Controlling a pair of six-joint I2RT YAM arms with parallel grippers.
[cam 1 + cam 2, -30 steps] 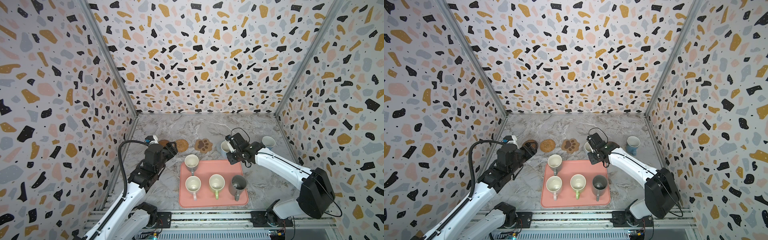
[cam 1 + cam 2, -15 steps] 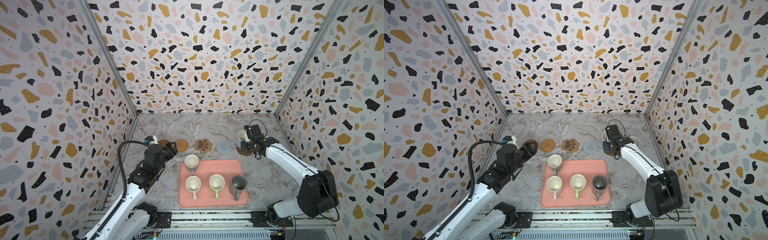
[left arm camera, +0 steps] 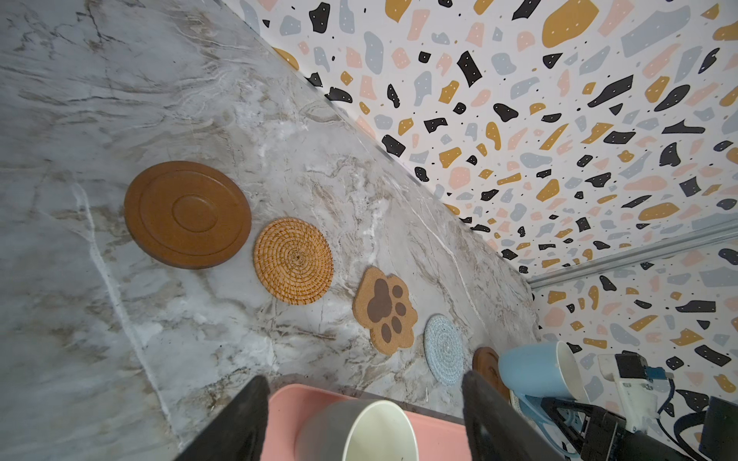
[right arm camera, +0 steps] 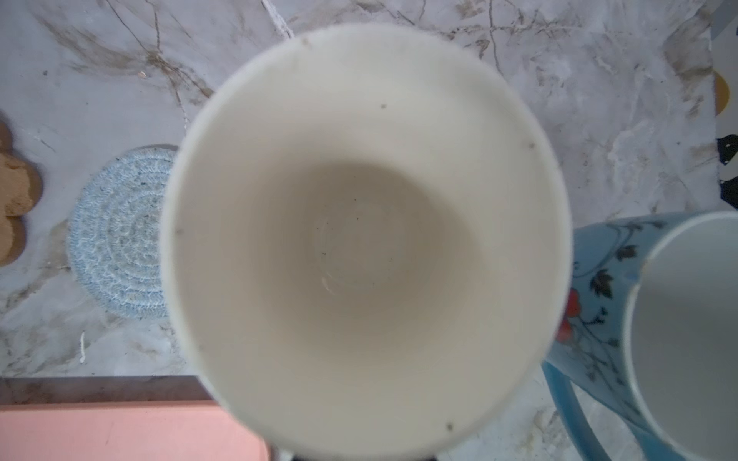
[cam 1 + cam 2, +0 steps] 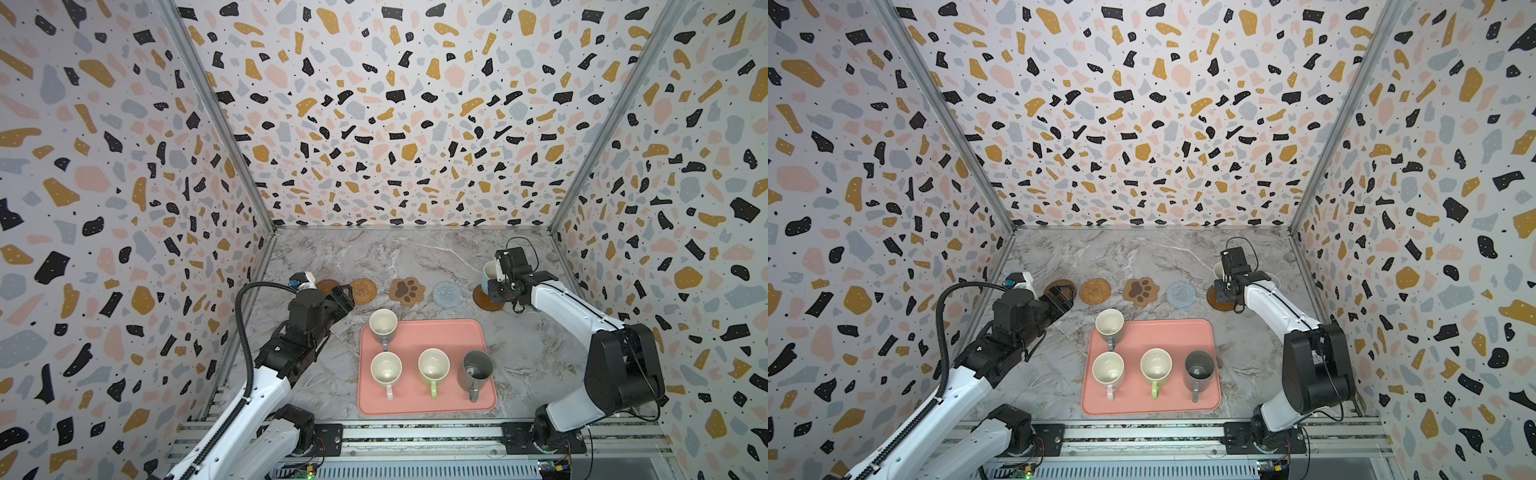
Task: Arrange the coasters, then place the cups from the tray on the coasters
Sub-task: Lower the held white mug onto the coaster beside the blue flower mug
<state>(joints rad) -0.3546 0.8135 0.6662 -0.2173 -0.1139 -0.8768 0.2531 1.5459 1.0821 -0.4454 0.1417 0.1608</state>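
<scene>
Grey-white marble-look tabletop [image 5: 415, 257], closed on 3 sides by walls [image 5: 395, 124] w/ terrazzo print: black, ochre, pink & grey-blue chips on white. A silver metal rail [image 5: 415, 434] runs along the front edge & both arm bases sit on it

On the far part of the tabletop lies a row of coasters: glossy brown disc [image 3: 187, 213], tan rattan round [image 5: 363, 288], tan paw-print mat [image 5: 407, 291], grey-blue crochet round [image 5: 447, 293], second glossy brown disc [image 5: 482, 301]. The salmon-pink flat tray [image 5: 440, 332], nearer the front, carries 4 mugs: grey-beige mug [image 5: 383, 324], pink mug [image 5: 386, 369], light green mug [image 5: 433, 365], tall dark grey mug [image 5: 476, 368]

The right gripper [image 5: 498, 284] is pressed together on a light blue mug w/ cream inside [image 3: 531, 371], over the second brown disc; whether it touches the disc I cannot tell. Just beside stands another light blue mug [image 4: 639, 319], painted w/ dark leaves & red fruits. The left gripper [image 5: 341, 297] has its fingers spread, holds nothing, near the first brown disc
</scene>
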